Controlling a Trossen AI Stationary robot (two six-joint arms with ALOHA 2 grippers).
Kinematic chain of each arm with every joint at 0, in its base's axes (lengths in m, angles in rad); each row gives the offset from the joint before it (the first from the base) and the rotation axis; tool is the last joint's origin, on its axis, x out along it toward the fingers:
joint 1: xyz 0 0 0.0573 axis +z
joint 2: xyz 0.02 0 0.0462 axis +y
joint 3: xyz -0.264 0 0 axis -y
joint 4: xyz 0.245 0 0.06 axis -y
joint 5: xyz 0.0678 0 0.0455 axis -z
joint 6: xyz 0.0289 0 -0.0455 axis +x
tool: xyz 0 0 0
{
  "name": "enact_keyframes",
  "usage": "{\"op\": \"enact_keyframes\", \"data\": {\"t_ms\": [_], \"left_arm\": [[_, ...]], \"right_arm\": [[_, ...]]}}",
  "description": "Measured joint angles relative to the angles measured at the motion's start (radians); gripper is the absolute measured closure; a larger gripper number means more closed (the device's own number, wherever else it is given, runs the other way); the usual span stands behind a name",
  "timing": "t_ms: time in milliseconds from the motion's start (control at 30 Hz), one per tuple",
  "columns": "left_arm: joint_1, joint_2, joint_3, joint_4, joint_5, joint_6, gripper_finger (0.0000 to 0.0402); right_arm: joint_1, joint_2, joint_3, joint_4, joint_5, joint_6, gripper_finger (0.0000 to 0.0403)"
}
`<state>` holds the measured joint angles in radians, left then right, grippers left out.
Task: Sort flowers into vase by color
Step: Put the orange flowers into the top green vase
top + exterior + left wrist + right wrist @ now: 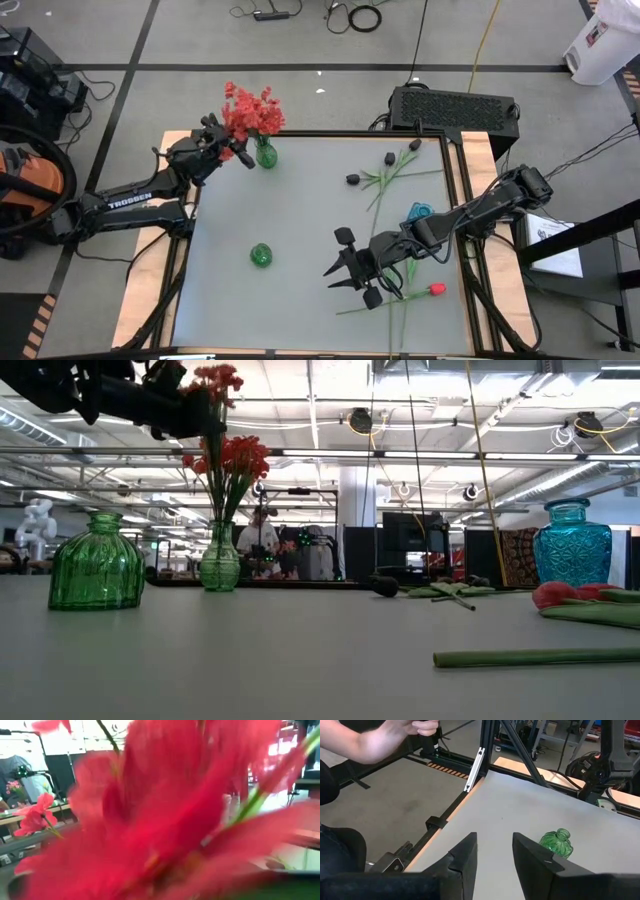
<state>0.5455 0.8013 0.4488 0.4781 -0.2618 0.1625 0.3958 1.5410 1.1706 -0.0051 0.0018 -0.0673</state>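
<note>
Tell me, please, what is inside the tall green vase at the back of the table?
The tall green vase holds red flower sprays on green stems. The left end effector sits at the blossoms; whether it grips them is hidden.

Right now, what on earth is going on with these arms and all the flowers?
The robot is sorting fake flowers into vases. The left claw is up at the red flower spray that stands in the slim green vase at the table's far edge. The right claw hangs open and empty over the table. A red tulip and the black-bloomed stems lie on the table by the blue vase. The round green vase is empty.
</note>
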Motion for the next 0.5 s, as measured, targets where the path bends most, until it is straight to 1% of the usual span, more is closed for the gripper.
{"op": "enact_keyframes", "data": {"t_ms": [100,200,333,500], "left_arm": [[0.0,0.0,0.0,-0.019,-0.023,0.0,0.0277],[0.0,0.0,0.0,-0.028,-0.034,0.0,0.0265],[0.0,0.0,0.0,-0.037,-0.036,0.001,0.0263],[0.0,0.0,0.0,-0.123,-0.039,0.003,0.0263]], "right_arm": [[0.0,0.0,0.0,0.0,0.0,0.0,0.0287],[0.0,0.0,0.0,0.0,0.0,0.001,0.0287],[0.0,0.0,0.0,-0.001,0.0,0.003,0.0287],[0.006,0.0,0.0,-0.008,0.0,0.003,0.0287]]}}
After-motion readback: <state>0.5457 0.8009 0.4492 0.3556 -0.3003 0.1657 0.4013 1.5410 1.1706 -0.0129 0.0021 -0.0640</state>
